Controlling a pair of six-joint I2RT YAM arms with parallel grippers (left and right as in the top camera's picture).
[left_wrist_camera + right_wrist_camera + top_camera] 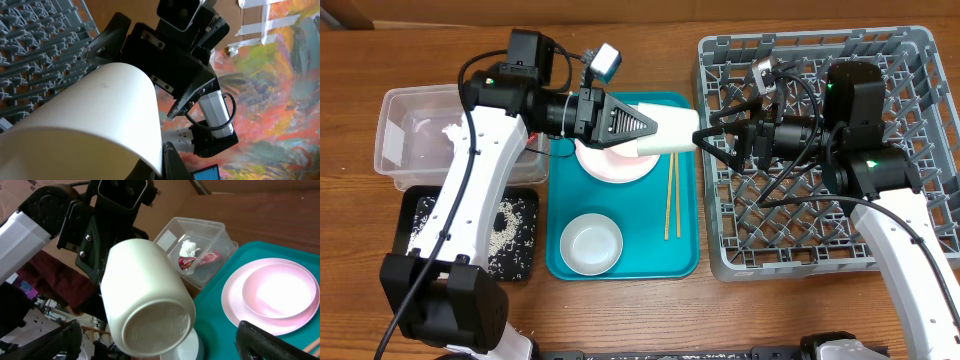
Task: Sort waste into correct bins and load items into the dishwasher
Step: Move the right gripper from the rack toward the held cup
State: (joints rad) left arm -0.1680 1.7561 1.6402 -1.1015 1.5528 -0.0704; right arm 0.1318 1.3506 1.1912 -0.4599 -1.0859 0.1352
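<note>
My left gripper (650,126) is shut on the small cream cup (668,133) and holds it on its side above the teal tray, base toward the dish rack (820,210). My right gripper (712,136) is open, its fingers either side of the cup's base (145,295), not touching it. The pink bowl (280,290) sits on the pink plate (235,305) under the cup. The white bowl (592,243) and two chopsticks (671,195) lie on the teal tray. The tissue (190,247) and red wrapper (207,258) lie in the clear tub (410,140). Rice grains (505,225) lie on the black tray (470,235).
The teal serving tray (640,260) lies between the two bins on the left and the grey rack on the right. The rack holds no dishes. The right arm reaches across the rack's left half. Bare wooden table runs along the front edge.
</note>
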